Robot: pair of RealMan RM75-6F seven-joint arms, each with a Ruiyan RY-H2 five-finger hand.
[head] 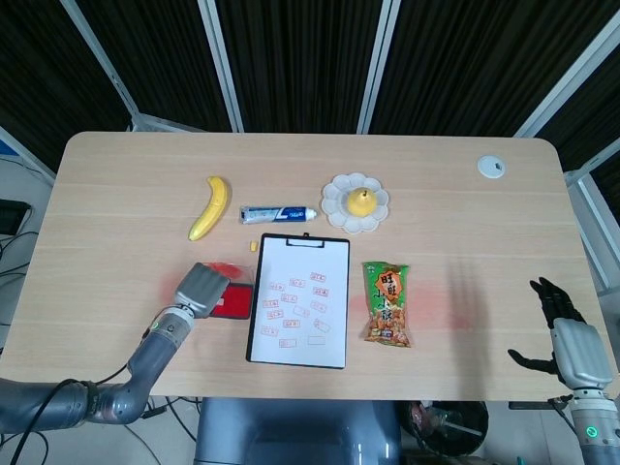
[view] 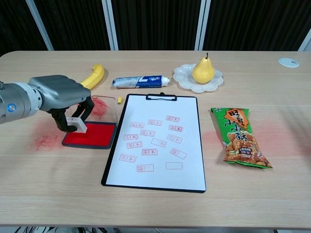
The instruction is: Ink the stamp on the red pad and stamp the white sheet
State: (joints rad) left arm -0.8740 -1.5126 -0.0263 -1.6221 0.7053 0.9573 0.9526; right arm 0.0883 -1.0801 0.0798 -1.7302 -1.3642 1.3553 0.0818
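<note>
The light wooden desk has rounded corners; its right end is largely bare, carrying only a small white disc near the far right corner. Black slatted panels with pale metal struts stand behind the far edge. A black clipboard lies near the middle of the near edge, holding the white sheet, which bears many red imprints. Just right of it lies a green snack bag. Along the far side sit a banana, a toothpaste tube and a pear on a white plate. The red pad sits just left of the clipboard. The left hand arches over it, fingers curled around the white stamp, which meets the pad's far left part. The right hand hovers off the near right corner, fingers spread and holding nothing.
</note>
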